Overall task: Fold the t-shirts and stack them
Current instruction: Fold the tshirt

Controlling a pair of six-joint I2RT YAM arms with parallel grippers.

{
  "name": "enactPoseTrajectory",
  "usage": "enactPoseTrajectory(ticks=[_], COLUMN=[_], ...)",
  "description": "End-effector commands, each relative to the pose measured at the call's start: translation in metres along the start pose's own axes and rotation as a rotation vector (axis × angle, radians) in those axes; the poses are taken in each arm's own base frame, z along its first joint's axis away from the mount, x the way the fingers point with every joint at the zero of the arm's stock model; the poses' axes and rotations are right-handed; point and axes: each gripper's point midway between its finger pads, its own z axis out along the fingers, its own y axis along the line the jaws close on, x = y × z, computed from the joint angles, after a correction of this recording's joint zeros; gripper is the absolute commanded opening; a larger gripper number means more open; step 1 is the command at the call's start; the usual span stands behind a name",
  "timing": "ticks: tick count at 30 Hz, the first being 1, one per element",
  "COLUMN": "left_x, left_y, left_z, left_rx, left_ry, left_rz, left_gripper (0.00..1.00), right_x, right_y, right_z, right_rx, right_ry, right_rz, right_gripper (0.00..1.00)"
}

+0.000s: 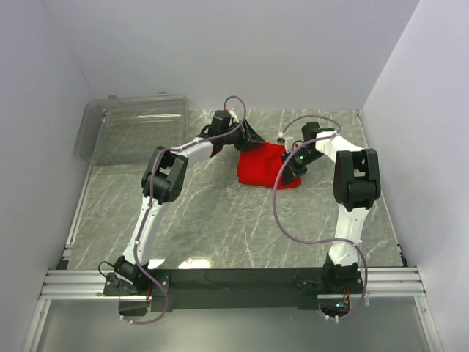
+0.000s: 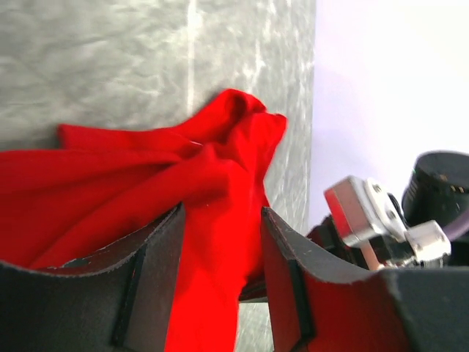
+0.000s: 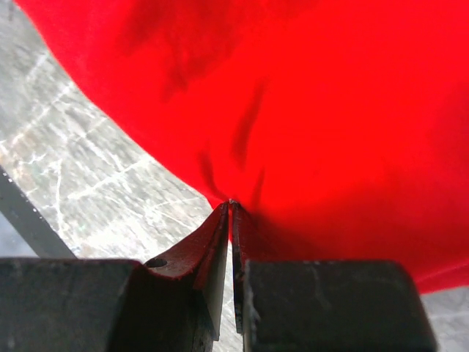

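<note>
A bright red t-shirt lies bunched at the back middle of the marble table, between the two arms. My left gripper is at its far left edge. In the left wrist view a fold of the t-shirt runs between the left gripper's jaws, which stand apart, with a gap beside the right finger. My right gripper is at the shirt's right side. In the right wrist view the right gripper is shut on a pinch of the t-shirt, with creases radiating from its tips.
A clear plastic bin sits at the back left corner. White walls enclose the table on three sides. The right arm's wrist shows close to my left gripper in the left wrist view.
</note>
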Motion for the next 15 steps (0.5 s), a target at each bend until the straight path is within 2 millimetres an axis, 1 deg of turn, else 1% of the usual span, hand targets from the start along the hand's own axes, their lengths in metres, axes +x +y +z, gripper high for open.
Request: enactPoseTrajectory(ticks=[1, 3, 5, 6, 7, 10, 13, 14, 15], left_x=[-0.018, -0.021, -0.032, -0.036, -0.043, -0.059, -0.073, -0.075, -0.078], left_y=[0.006, 0.016, 0.026, 0.026, 0.031, 0.021, -0.006, -0.017, -0.029], left_z=[0.007, 0.007, 0.005, 0.003, 0.0, -0.006, -0.012, -0.016, -0.018], left_rx=[-0.012, -0.05, -0.09, -0.096, -0.113, -0.1, -0.021, 0.01, 0.043], left_ry=[-0.071, -0.084, -0.132, -0.15, -0.177, -0.215, -0.243, -0.239, -0.24], left_rz=[-0.036, -0.061, -0.093, -0.105, -0.114, -0.091, -0.034, -0.014, 0.017], left_gripper=[0.51, 0.5, 0.5, 0.5, 0.5, 0.5, 0.52, 0.54, 0.55], right_x=[0.006, 0.009, 0.009, 0.011, 0.013, 0.018, 0.018, 0.019, 0.015], right_y=[-0.016, -0.017, -0.018, -0.019, -0.019, -0.02, -0.015, -0.012, -0.006], right_z=[0.001, 0.003, 0.001, 0.001, 0.0, -0.002, -0.007, -0.011, -0.015], right_rx=[0.058, 0.051, 0.052, 0.059, 0.062, 0.061, 0.035, 0.022, -0.007], right_ry=[0.025, 0.037, 0.035, 0.039, 0.043, 0.059, 0.049, 0.045, 0.022], right_rz=[0.008, 0.02, 0.027, 0.028, 0.028, 0.038, 0.032, 0.032, 0.012], right_gripper=[0.13, 0.12, 0.12, 0.12, 0.12, 0.12, 0.12, 0.12, 0.12])
